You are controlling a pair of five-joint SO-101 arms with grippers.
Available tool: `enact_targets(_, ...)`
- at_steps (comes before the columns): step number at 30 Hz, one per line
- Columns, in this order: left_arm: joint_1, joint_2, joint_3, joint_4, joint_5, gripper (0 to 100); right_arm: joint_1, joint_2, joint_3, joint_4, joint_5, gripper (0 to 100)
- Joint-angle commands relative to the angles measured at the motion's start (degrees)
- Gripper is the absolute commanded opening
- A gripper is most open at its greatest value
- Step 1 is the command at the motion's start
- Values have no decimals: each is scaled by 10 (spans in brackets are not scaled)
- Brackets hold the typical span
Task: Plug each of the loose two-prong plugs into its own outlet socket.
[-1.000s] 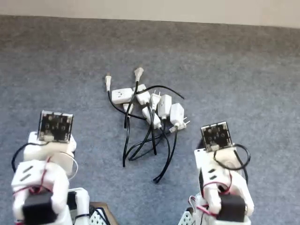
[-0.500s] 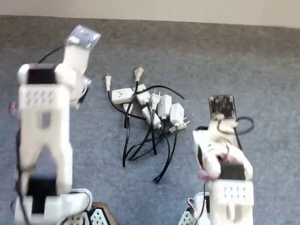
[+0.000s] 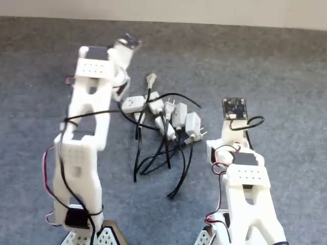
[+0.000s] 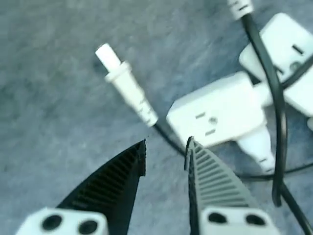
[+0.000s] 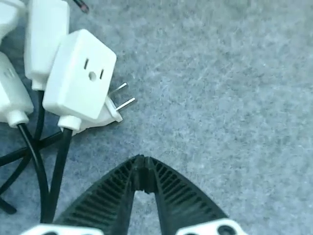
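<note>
A tangle of white outlet sockets and two-prong plugs on black cords (image 3: 166, 120) lies on the grey carpet mid-table. My left gripper (image 4: 166, 147) hangs open just above a black cord, close to a loose white plug (image 4: 124, 83) and a white socket block (image 4: 220, 115). The left arm (image 3: 94, 76) stretches over the pile's left end and covers that plug from above. My right gripper (image 5: 142, 166) is shut on nothing, a short way from a socket block (image 5: 78, 78) with a two-prong plug (image 5: 117, 100) sticking out beneath it. Another plug (image 3: 151, 79) lies at the pile's far side.
Black cords (image 3: 153, 158) trail from the pile toward the near edge between the two arms. The right arm (image 3: 242, 173) stands right of the pile. A pale wall strip (image 3: 204, 10) bounds the far side. Bare grey carpet (image 3: 276, 76) spreads to the right.
The left arm has unfolded from its base and swung out over the pile's left end. The right arm has lowered beside the pile's right side. The plugs have not moved.
</note>
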Motion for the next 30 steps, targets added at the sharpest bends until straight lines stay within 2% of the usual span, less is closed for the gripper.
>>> enact_targets(1,38,36,-118,50,-4,154,3,0,-29,-12,-5,6)
enact_targets(5,93,43,-194,112,-4,154,49,-1,-32,-17,-35,6)
enact_targets(9,141,43,-225,113,-4,157,104,-1,-29,-40,-62,6)
enact_targets(17,250,43,-225,114,-4,155,106,0,-29,-40,-62,6)
enact_targets(21,262,46,-221,114,-1,154,105,3,-29,-40,-62,6)
enact_targets(24,262,43,-167,114,0,154,101,4,-29,-40,-62,6)
enact_targets(30,227,42,-80,114,0,154,90,-1,-10,-40,-58,6)
